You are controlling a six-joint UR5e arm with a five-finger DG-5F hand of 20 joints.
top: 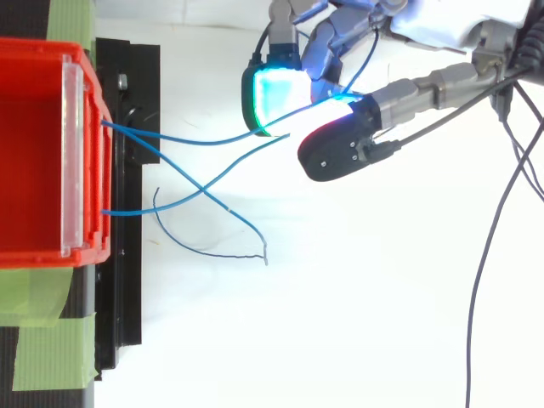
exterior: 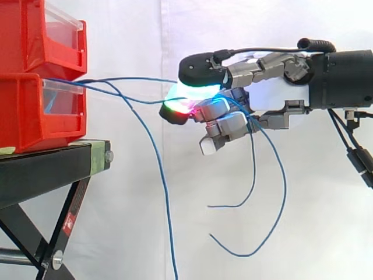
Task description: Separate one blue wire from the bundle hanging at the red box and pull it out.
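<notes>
I see the hand (exterior: 265, 100) level at centre right, fingers curled and pinching a blue wire (exterior: 134, 79). The wire stretches left into the lower red bin (exterior: 23, 114).

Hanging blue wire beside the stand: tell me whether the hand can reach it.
Probably not freely: open air lies between the hand and the hanging blue wire, but the hand is already shut on other blue wires.

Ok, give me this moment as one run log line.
hand: shut on blue wire | wire: spans from red bin to hand, not yet out | other blue wires: hanging loose
</notes>
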